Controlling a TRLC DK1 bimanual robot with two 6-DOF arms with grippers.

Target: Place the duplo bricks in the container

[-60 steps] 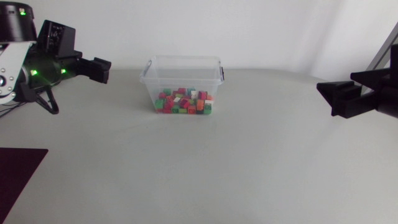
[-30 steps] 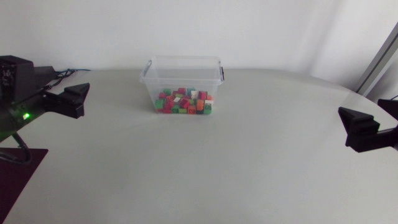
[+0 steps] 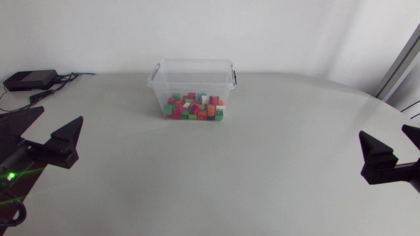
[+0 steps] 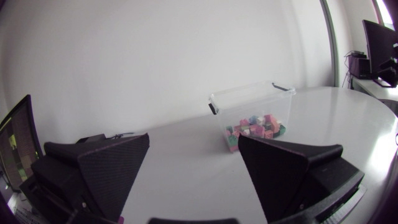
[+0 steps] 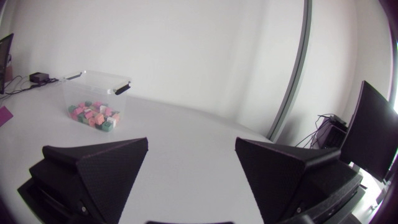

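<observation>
We note left claw (image 4: 194, 140) and right claw (image 5: 191, 143) wide open, empty, near opposite tabletop (image 3: 275, 157) edges, well apart from the clear container (image 3: 192, 82) holding the duplo bricks (image 3: 195, 106).

The container (image 3: 193, 83) is clear glossy plastic, the table (image 3: 249, 164) smooth and matt.

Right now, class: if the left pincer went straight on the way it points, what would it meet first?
Probably the wall behind the table, as the container lies off to the right of the left pincer's line; depth is unclear.

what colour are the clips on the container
Black; the clips show best in the right wrist view.
</observation>
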